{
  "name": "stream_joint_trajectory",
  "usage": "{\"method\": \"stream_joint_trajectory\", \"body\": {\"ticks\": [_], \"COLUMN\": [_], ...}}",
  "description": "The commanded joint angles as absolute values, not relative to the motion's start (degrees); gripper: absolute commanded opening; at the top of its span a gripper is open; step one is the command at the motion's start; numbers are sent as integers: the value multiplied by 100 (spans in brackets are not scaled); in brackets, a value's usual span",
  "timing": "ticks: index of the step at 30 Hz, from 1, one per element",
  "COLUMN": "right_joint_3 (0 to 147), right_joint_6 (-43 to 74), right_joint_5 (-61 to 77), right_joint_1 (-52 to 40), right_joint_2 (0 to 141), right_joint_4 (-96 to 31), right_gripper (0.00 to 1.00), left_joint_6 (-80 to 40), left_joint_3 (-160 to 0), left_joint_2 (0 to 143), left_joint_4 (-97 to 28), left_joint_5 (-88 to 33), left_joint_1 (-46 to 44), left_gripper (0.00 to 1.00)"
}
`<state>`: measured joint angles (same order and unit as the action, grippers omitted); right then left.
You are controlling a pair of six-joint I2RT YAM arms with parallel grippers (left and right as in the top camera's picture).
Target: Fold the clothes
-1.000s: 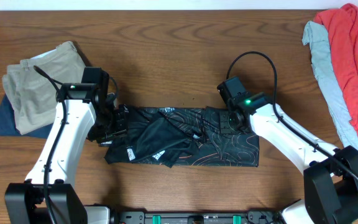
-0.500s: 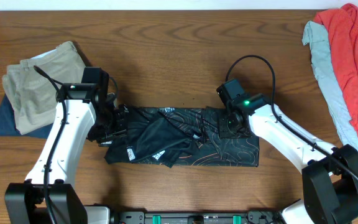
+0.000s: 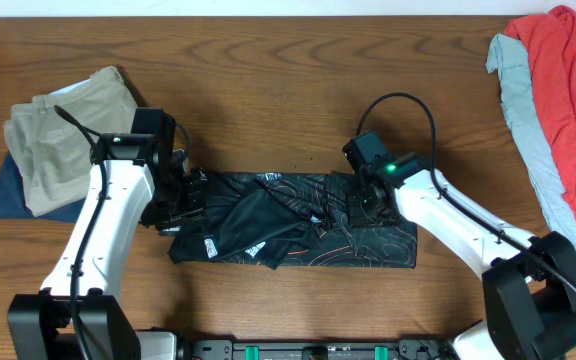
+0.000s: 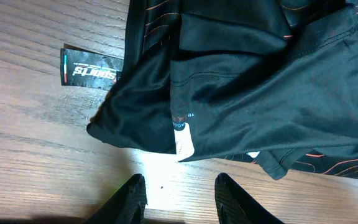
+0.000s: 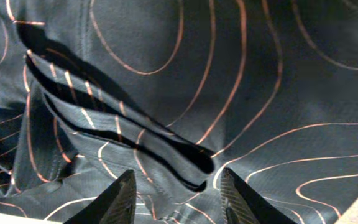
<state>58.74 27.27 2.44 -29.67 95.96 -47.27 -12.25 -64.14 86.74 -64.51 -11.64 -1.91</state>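
Note:
The clothes, a black jersey (image 3: 298, 222) with copper contour lines, lie crumpled in a wide strip at the table's middle. My left gripper (image 3: 180, 200) sits at the jersey's left end. In the left wrist view it (image 4: 180, 190) is open over bare wood, nothing between its fingers, the jersey's (image 4: 247, 81) dark hem just ahead. My right gripper (image 3: 360, 205) is low over the jersey's right half. Seen from the right wrist, it (image 5: 178, 190) stands open astride a raised fold of the jersey (image 5: 166, 81).
Khaki trousers (image 3: 53, 140) on a navy garment (image 3: 13, 190) lie at the far left. A red garment (image 3: 573, 90) and a pale grey one (image 3: 523, 100) lie at the far right edge. A black tag (image 4: 91, 70) rests on the wood beside the jersey.
My right gripper has slid a little to the left over the jersey and its jaws have narrowed slightly. The left arm and the jersey have not moved.

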Motion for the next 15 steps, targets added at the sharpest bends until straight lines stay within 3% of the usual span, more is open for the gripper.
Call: {"method": "stream_joint_trajectory", "body": {"ticks": [1, 10, 11, 14, 15], "right_joint_3": [5826, 5826, 5826, 5826, 5826], "right_joint_6": [2829, 2875, 2875, 2875, 2875], "right_joint_5": [279, 178, 198, 198, 200], "right_joint_1": [-3039, -3039, -3039, -3039, -3039], "right_joint_2": [9668, 9937, 9955, 9979, 9977], "right_joint_4": [-4698, -4668, -4668, -4668, -4659], "right_gripper": [41, 38, 35, 7, 1], "left_joint_6": [-1299, -1297, -1297, -1297, -1297], "left_joint_3": [-6392, -6392, -6392, -6392, -6392], "left_joint_2": [8611, 8611, 8611, 8611, 8611], "left_joint_4": [-6482, -6482, -6482, -6482, -6482], "left_joint_5": [-1153, -1153, -1153, -1153, -1153], "left_joint_1": [-174, -174, -174, -174, -174], "left_gripper": [38, 39, 39, 39, 38]}}
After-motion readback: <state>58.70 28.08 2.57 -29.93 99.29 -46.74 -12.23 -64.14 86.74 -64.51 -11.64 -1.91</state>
